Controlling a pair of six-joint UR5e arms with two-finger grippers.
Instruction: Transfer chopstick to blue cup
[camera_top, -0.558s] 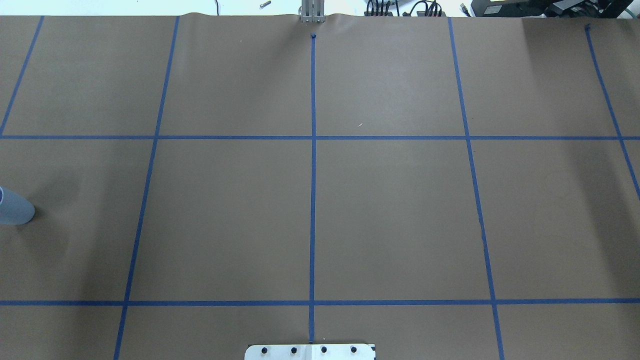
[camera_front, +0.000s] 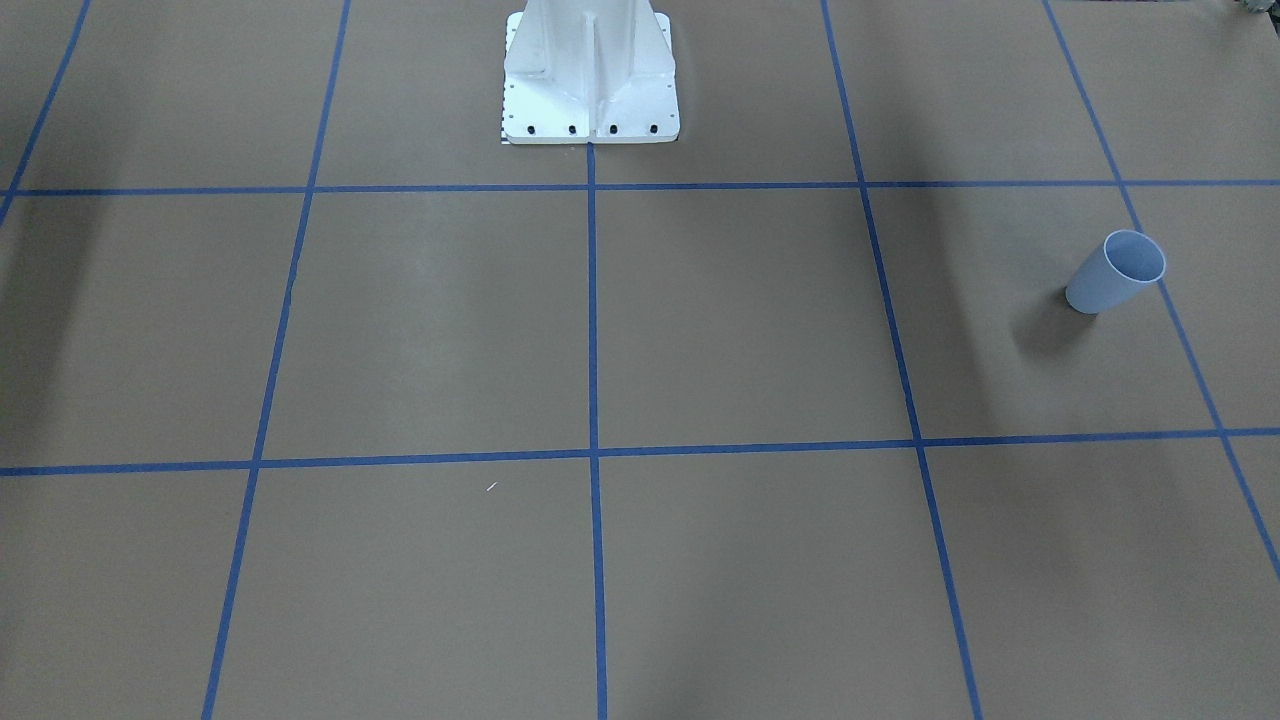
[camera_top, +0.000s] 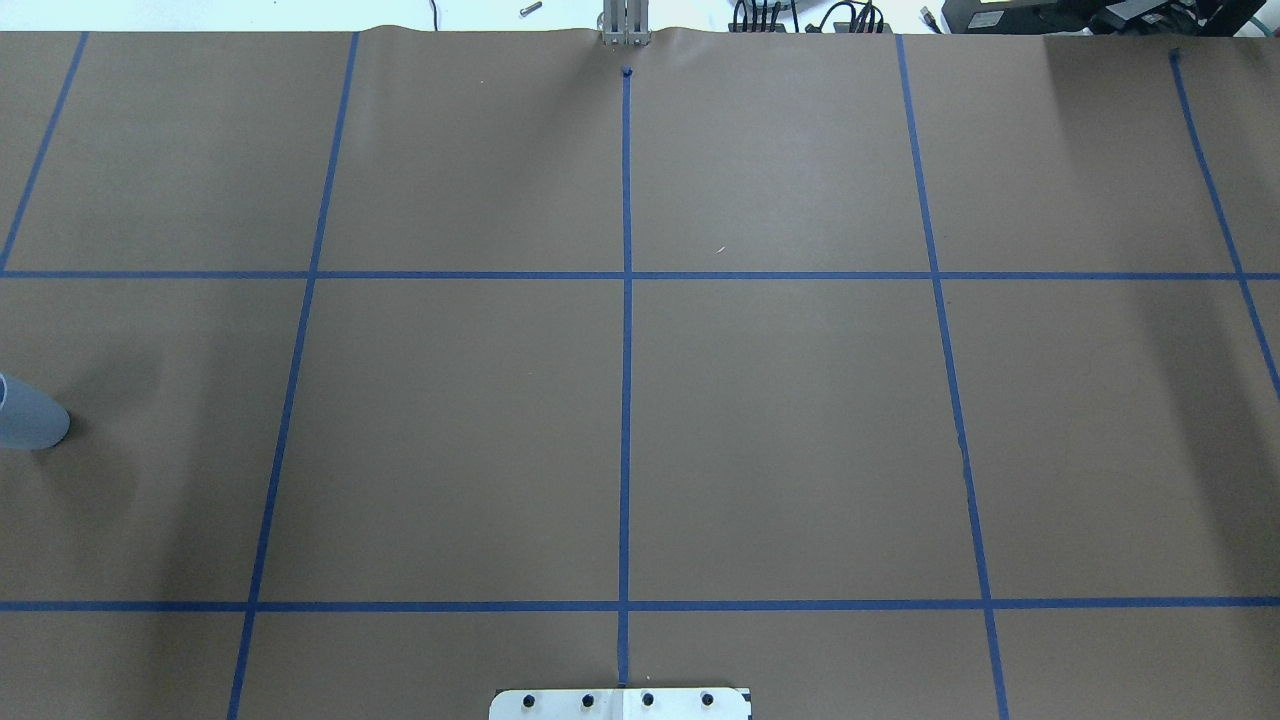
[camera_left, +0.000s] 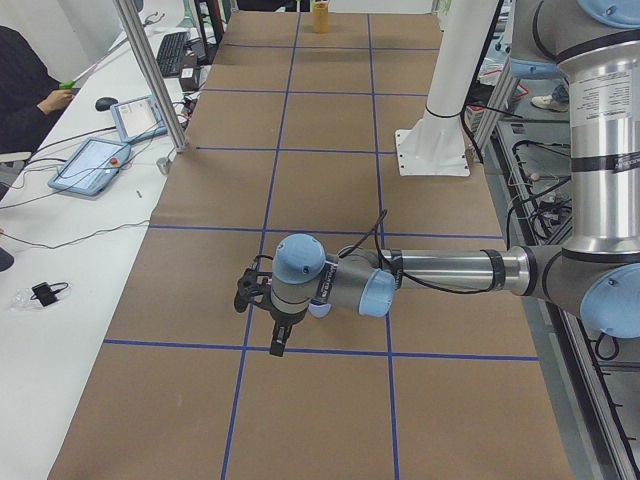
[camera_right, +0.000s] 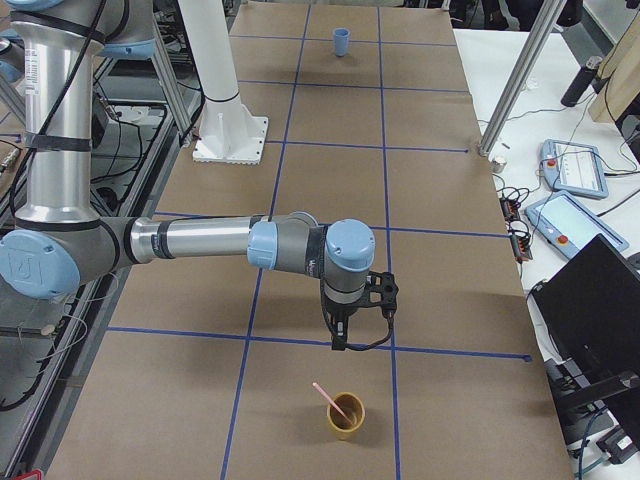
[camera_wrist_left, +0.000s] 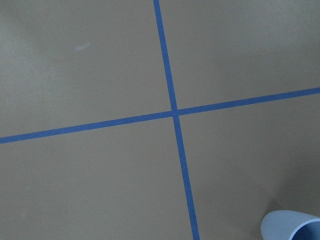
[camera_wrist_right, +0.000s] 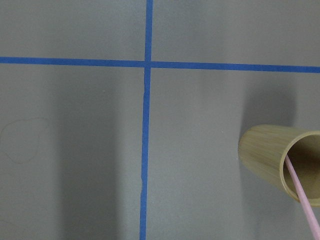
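Left gripper hangs pointing down over the bench towards the robot's left end, close above a line of the blue tape grid; only the side camera shows it, and from there I cannot tell whether its fingers are apart or together. Its wrist camera looks down on a tape crossing, with the blue cup at the lower right corner of that view; the blue cup stands upright and alone on the brown paper at the bench's left end, just beside a tape line. Midway along the bench, at the robot's edge, stands the white pedestal.

Right gripper also points down, above a tape line towards the right end; again only a side view shows it, so I cannot tell how its fingers stand. The pink chopstick is not in it; the chopstick leans inside a tan wooden cup that stands upright on the bench near the gripper, lower and apart from it, nearer the right end; the chopstick's upper end sticks out over the rim.

By count: one chopstick, one blue cup, one wooden cup, two grippers; the two cups are well apart, at opposite ends. A side table beyond the bench holds two teach pendants and a monitor.
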